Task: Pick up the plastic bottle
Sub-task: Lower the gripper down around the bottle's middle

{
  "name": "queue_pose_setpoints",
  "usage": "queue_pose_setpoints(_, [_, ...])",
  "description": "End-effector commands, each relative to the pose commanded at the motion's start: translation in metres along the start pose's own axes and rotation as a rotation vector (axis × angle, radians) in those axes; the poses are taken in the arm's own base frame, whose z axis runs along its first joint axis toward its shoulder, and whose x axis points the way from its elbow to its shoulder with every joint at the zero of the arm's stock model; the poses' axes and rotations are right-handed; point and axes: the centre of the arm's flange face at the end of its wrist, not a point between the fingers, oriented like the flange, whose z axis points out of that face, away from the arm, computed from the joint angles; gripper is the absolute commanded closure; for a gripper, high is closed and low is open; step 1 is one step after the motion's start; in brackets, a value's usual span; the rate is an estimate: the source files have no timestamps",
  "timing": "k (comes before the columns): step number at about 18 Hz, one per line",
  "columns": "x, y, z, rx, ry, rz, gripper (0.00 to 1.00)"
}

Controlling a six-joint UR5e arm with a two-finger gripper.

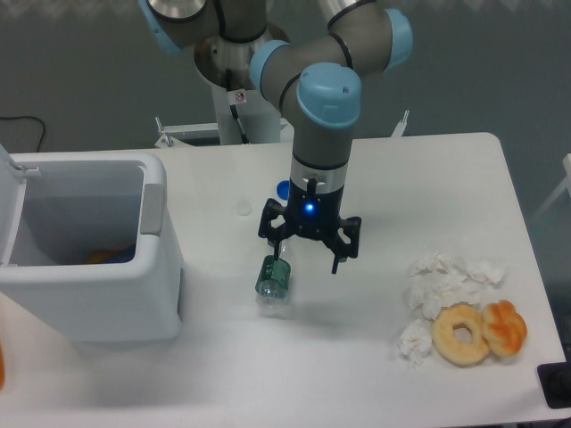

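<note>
The plastic bottle lies on its side on the white table, clear with a dark green label band. My gripper hangs just right of the bottle's top end, fingers spread wide and pointing down. Its left finger overlaps the bottle's upper end in the picture; how high above it the finger is, or whether it touches, I cannot tell. The right finger hangs over bare table. Nothing is held between them.
A white open bin stands at the left with something orange and blue inside. A small blue cap lies behind the gripper. Crumpled tissues, a doughnut and an orange pastry sit at the right front.
</note>
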Motion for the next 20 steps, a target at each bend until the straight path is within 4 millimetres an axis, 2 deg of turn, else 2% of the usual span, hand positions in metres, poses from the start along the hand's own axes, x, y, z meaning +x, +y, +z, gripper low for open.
queue_pose_setpoints(3, [0.002, 0.0, 0.01, -0.007, 0.019, -0.009, 0.0])
queue_pose_setpoints(6, [0.012, -0.005, 0.035, -0.034, 0.045, 0.01, 0.0])
queue_pose_setpoints(10, [0.016, -0.007, 0.052, -0.053, 0.063, 0.019, 0.0])
queue_pose_setpoints(20, [0.022, -0.007, 0.083, -0.088, 0.097, 0.036, 0.0])
